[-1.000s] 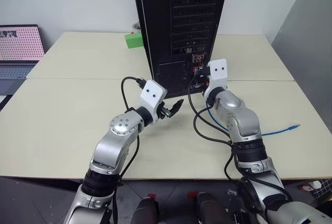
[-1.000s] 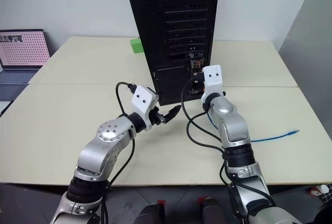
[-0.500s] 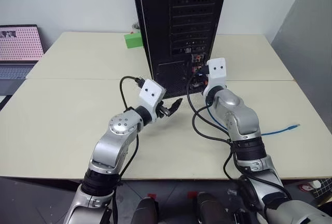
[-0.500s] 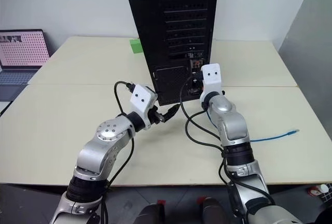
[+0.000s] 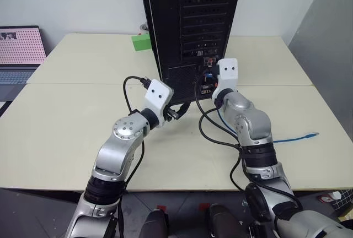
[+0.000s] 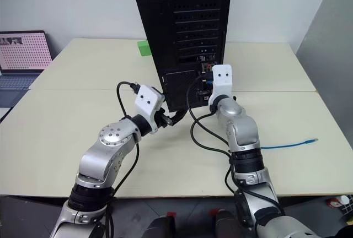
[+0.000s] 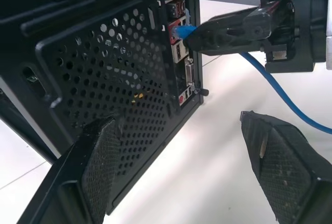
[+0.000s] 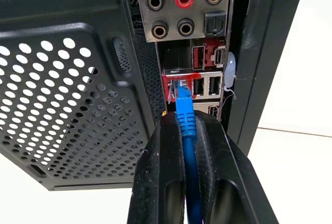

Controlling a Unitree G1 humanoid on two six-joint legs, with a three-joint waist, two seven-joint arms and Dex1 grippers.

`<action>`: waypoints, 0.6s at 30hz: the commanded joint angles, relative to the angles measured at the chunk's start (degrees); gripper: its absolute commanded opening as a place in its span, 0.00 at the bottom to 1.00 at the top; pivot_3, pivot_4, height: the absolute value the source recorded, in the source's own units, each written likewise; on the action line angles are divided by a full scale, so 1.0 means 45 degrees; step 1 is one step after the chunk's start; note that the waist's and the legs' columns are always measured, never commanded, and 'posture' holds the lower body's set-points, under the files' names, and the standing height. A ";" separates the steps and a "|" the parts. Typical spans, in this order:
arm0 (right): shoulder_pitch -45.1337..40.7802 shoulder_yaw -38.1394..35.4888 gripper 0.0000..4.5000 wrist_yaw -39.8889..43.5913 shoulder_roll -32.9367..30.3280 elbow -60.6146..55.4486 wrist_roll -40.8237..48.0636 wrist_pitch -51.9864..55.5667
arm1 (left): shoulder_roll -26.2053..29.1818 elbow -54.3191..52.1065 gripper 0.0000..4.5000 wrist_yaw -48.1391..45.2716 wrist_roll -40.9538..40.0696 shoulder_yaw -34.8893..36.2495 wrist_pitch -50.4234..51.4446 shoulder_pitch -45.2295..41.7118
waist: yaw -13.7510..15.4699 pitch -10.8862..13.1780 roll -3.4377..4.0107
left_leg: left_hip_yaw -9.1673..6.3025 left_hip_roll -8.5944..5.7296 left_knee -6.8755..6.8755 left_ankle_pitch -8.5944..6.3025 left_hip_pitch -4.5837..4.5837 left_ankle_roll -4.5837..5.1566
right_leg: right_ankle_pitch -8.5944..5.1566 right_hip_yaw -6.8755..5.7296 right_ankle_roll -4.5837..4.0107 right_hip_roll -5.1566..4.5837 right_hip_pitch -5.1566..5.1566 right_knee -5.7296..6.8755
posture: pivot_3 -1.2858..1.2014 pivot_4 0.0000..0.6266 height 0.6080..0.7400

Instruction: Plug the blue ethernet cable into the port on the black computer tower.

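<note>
From my station, the black computer tower (image 5: 190,28) ran off the top edge in both eye views, its upper part cut away. The right gripper (image 8: 188,130) covered the blue ethernet cable (image 8: 187,123) behind the plug; I couldn't tell whether the plug tip touched the port (image 8: 176,85) or sat inside it. The cable's middle stretch was hidden behind the right arm in the eye views. The laptop (image 5: 21,53) was clipped by the left edge. Port labels were too small to read. The green block (image 5: 142,42) was partly hidden behind the tower.
</note>
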 commanded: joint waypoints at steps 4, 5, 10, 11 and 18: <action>-0.0881 0.0029 0.00 -0.0066 0.0194 -0.0339 -0.0051 -0.0625 | -0.0010 -0.0111 0.85 0.0123 0.0126 0.0164 -0.0126 -0.0223 | -0.0006 0.0001 0.0002 | 0.0001 0.0000 -0.0002 0.0000 -0.0010 0.0000 | 0.0000 0.0001 -0.0001 0.0000 -0.0020 0.0009 | 0.52 0.24 1.00; -0.0891 0.0020 0.00 -0.0062 0.0180 -0.0269 -0.0063 -0.0668 | -0.0012 -0.0086 0.85 0.0123 0.0131 0.0167 -0.0138 -0.0230 | -0.0007 0.0001 0.0002 | 0.0004 0.0000 -0.0002 0.0000 -0.0015 0.0000 | 0.0000 0.0003 -0.0001 0.0000 -0.0028 0.0013 | 0.52 0.24 1.00; -0.0936 -0.0023 0.00 -0.0033 0.0048 0.0020 -0.0128 -0.0871 | -0.0018 -0.0076 0.85 0.0136 0.0135 0.0173 -0.0140 -0.0223 | -0.0013 0.0001 0.0002 | 0.0005 0.0000 -0.0002 0.0001 -0.0020 0.0001 | 0.0001 0.0005 -0.0001 0.0000 -0.0040 0.0025 | 0.52 0.24 1.00; -0.0944 -0.0029 0.00 -0.0030 0.0031 0.0062 -0.0133 -0.0904 | -0.0018 -0.0080 0.85 0.0137 0.0136 0.0172 -0.0139 -0.0221 | -0.0018 0.0001 0.0002 | 0.0006 0.0000 -0.0002 0.0001 -0.0019 0.0001 | 0.0001 0.0006 -0.0001 0.0000 -0.0040 0.0026 | 0.52 0.24 1.00; -0.0906 -0.0120 0.00 0.0073 -0.0125 0.0261 -0.0078 -0.1064 | -0.0062 -0.0106 0.85 0.0172 0.0060 0.0256 -0.0043 -0.0185 | -0.0073 0.0001 0.0002 | 0.0005 0.0000 0.0000 0.0001 -0.0018 0.0001 | 0.0002 0.0006 0.0000 0.0001 -0.0040 0.0030 | 0.52 0.24 1.00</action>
